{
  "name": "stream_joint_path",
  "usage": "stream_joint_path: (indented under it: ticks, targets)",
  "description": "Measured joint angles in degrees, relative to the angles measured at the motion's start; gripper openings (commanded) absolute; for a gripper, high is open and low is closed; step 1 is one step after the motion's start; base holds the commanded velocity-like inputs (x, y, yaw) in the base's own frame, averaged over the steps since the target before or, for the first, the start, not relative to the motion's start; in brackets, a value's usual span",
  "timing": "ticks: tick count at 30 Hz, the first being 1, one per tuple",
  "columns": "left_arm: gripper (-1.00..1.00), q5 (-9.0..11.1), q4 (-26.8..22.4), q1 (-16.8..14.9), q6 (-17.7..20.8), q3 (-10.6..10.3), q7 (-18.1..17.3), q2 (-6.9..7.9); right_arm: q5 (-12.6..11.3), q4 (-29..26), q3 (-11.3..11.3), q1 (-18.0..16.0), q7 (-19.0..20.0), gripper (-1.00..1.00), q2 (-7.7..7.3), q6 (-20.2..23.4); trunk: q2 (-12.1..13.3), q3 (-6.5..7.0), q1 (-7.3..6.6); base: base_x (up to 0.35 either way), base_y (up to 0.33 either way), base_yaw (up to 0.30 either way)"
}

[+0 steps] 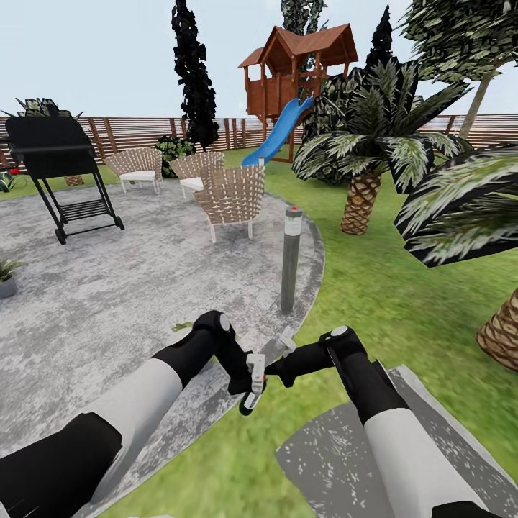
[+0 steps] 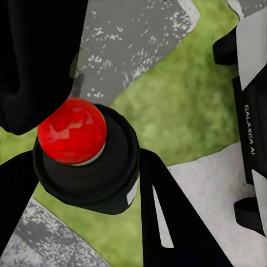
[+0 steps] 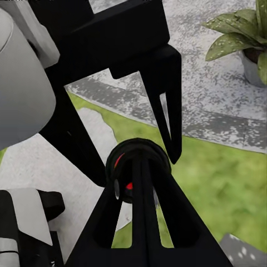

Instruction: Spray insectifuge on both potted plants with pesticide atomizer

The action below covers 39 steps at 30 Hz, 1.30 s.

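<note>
At the far left of the head view a potted plant (image 1: pixel 7 275) sat on the grey patio (image 1: pixel 129 288), cut by the frame edge. Behind it stood a black grill (image 1: pixel 57 169), then three wicker chairs (image 1: pixel 230 198) grouped at the back of the paving, with the slatted fence (image 1: pixel 129 133) beyond. A grey lamp post (image 1: pixel 291 259) rose at the patio's rim. Past it were a blue slide (image 1: pixel 277 133) under a wooden playhouse (image 1: pixel 298 68), and palms (image 1: pixel 363 155) on the lawn (image 1: pixel 403 288) to the right.

Low in the frame both arms bent inward, and the left claw (image 1: pixel 253 385) and right claw (image 1: pixel 277 352) met just beside each other over the patio's edge. The left claw's fingers (image 2: pixel 167 217) stood apart, spread to either side of a black cylinder (image 2: pixel 89 167) topped by a red ball (image 2: pixel 72 130); contact could not be made out. The right claw's fingers (image 3: pixel 153 222) ran close together, nearly touching, with the same round black part (image 3: pixel 139 164) lying beyond them. In the right wrist view a potted plant (image 3: pixel 245 41) stood on the paving, well apart from the claws. The atomizer was the black cylinder with the red ball.
</note>
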Motion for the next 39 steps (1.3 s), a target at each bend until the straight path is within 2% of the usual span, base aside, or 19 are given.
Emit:
stream_joint_path:
  ticks: [7, 10, 12, 14, 16, 18, 20, 21, 23, 25, 27, 28, 29, 30, 32, 34, 35, 38, 39]
  targets:
    - [-1.00, -0.48, 0.32, 0.00, 0.13, 0.03, 0.13, 1.07, 0.00, 0.01, 0.00, -0.02, 0.01, -1.00, 0.00, 0.00, 0.00, 0.00, 0.00, 0.000, 0.000, 0.000]
    - [-1.00, -0.61, 0.44, 0.00, 0.24, -0.03, 0.16, 4.76, 0.00, 0.00, 0.00, -0.02, 0.07, -1.00, 0.00, 0.00, 0.00, 0.00, 0.00, 0.000, 0.000, 0.000]
    - [-1.00, -0.79, 0.54, 0.00, 0.25, 0.14, 0.10, 8.81, -0.01, 0.03, 0.00, -0.02, 0.08, -1.00, 0.01, -0.01, 0.00, 0.00, 0.00, 0.000, 0.000, 0.000]
    - [-1.00, -0.78, 0.58, 0.00, 0.20, 0.25, 0.20, 11.61, -0.01, 0.05, 0.00, -0.02, 0.05, -1.00, 0.07, -0.01, 0.00, 0.00, 0.00, 0.000, 0.000, 0.000]
    - [-1.00, -0.63, 0.58, 0.11, 0.26, 0.74, 0.42, 13.77, 0.05, 0.06, -0.07, -0.02, 0.02, -1.00, 0.04, -0.01, 0.00, 0.00, 0.00, 0.000, 0.000, 0.000]
    - [-1.00, -0.54, 0.57, 0.44, 0.32, 3.34, 0.61, 15.00, 0.04, 0.10, -0.20, 0.07, 0.00, -1.00, -0.19, -0.11, 0.00, 0.00, 0.00, 0.000, 0.000, 0.000]
    - [-1.00, -0.52, 0.67, 0.72, 0.34, 7.58, 0.86, 16.06, 0.10, 1.27, -0.44, 0.21, -0.27, -1.00, -0.52, -0.53, 0.00, 0.00, 0.00, 0.000, 0.000, 0.000]
    - [-1.00, -0.52, 0.69, 1.19, 0.35, 9.65, 0.93, 16.48, 0.13, 2.72, -0.56, 0.25, -0.39, 1.00, -1.54, -0.81, 0.00, 0.00, 0.00, 0.000, 0.000, 0.000]
    - [-1.00, -0.50, 0.70, 3.40, 0.36, 14.71, 1.62, 17.04, 0.29, 6.17, -0.89, 0.33, -0.46, 1.00, -6.52, -1.37, 0.00, -0.01, 0.00, 0.000, 0.000, 0.000]
    - [-1.00, -0.51, 0.66, 6.56, 0.36, 20.88, 3.51, 17.25, 0.20, 8.67, -1.43, 0.62, -0.64, 1.00, -12.80, -1.57, 0.00, -0.01, 0.00, 0.000, 0.000, 0.000]
    - [-1.00, -0.52, 0.64, 8.63, 0.36, 24.89, 5.88, 17.27, 0.16, 11.46, -3.21, 0.81, -1.21, 1.00, -16.70, -1.85, 0.00, -0.01, 0.00, 0.000, 0.000, 0.000]
    - [-1.00, -0.50, 0.64, 9.86, 0.36, 27.15, 7.98, 17.30, 0.01, 13.26, -5.22, 0.85, -2.10, 1.00, -18.61, -2.38, 0.00, -0.01, 0.00, 0.000, 0.000, 0.000]
    - [-1.00, -0.36, 0.64, 11.91, 0.35, 31.13, 12.71, 17.37, -0.04, 16.11, -10.33, 0.92, -4.89, 1.00, -21.24, -4.60, 0.00, -0.02, 0.01, 0.000, 0.000, 0.000]
    - [-1.00, -0.31, 0.63, 12.88, 0.31, 33.31, 15.41, 17.38, 0.03, 17.27, -13.15, 0.92, -7.65, 1.00, -22.47, -6.35, 0.00, -0.01, 0.00, 0.000, 0.000, 0.000]
    - [-1.00, -0.41, 0.64, 15.04, 0.16, 37.22, 21.27, 17.38, 0.08, 18.68, -18.59, 0.94, -17.51, 1.00, -23.54, -11.00, 0.00, -0.01, 0.00, 0.000, 0.000, 0.000]
    - [-1.00, -0.49, 0.65, 17.80, -0.01, 41.24, 26.09, 17.38, 0.05, 19.35, -23.00, 0.95, -29.11, 1.00, -24.07, -16.08, 0.00, -0.01, 0.00, 0.000, 0.000, 0.000]
    - [-1.00, -0.35, 0.64, 18.81, -0.24, 43.12, 27.25, 17.37, -0.01, 19.48, -24.53, 0.96, -32.61, 1.00, -24.15, -17.61, 0.00, -0.01, 0.00, 0.000, 0.000, 0.000]
    - [-1.00, -0.35, 0.67, 22.49, -3.34, 53.10, 28.88, 17.32, -0.07, 22.09, -32.26, 1.61, -38.17, 1.00, -23.47, -20.66, 0.00, -0.02, 0.00, 0.000, 0.000, 0.000]
    - [-1.00, -0.45, 0.82, 23.97, -5.79, 58.16, 29.11, 17.08, 0.01, 26.66, -36.69, 2.03, -38.96, 1.00, -23.00, -21.90, 0.00, -0.03, 0.01, 0.000, 0.000, 0.000]
